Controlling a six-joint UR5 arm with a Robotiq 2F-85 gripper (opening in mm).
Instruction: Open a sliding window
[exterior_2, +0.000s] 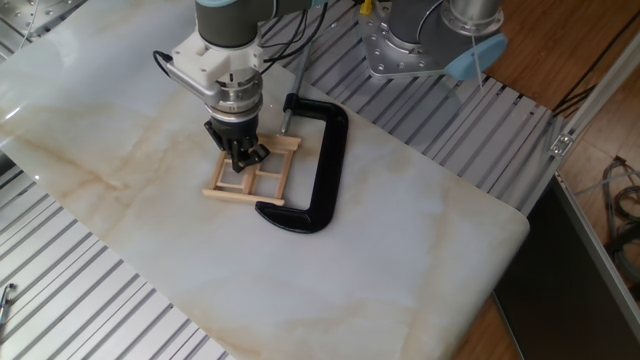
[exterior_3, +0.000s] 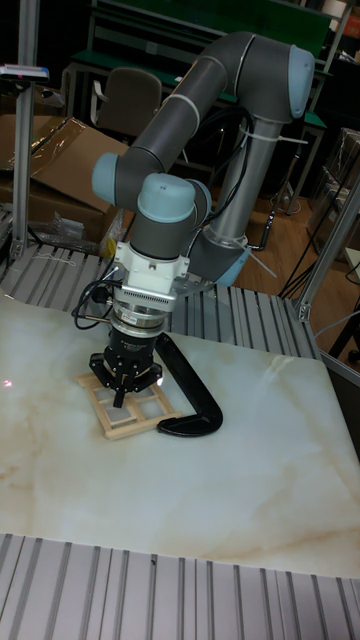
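Pale marbled stone covers the bench (exterior_2: 420, 240), which fills most of the fixed view and ends in a rounded corner at the right of the frame, with ribbed metal along its lower left and upper right edges. Left of centre in the upper half lies the sliding window (exterior_2: 252, 172), flat on the stone. A black C-clamp (exterior_2: 318, 170) touches its right side, curving round its upper and lower right corners. The pincer (exterior_2: 243, 160) points straight down onto the window's upper part; its fingers look close together, but whether they grip a stick cannot be told. Bare stone stretches to the left and below the window.

From the tall fixed view, the bench (exterior_3: 260, 470) spans the lower half. The sliding window (exterior_3: 128, 407) sits at left of centre, the C-clamp (exterior_3: 190, 400) along its right edge. The pincer (exterior_3: 120, 396) stands on the window, a fingertip showing below its body. Open stone lies in front and to the left.
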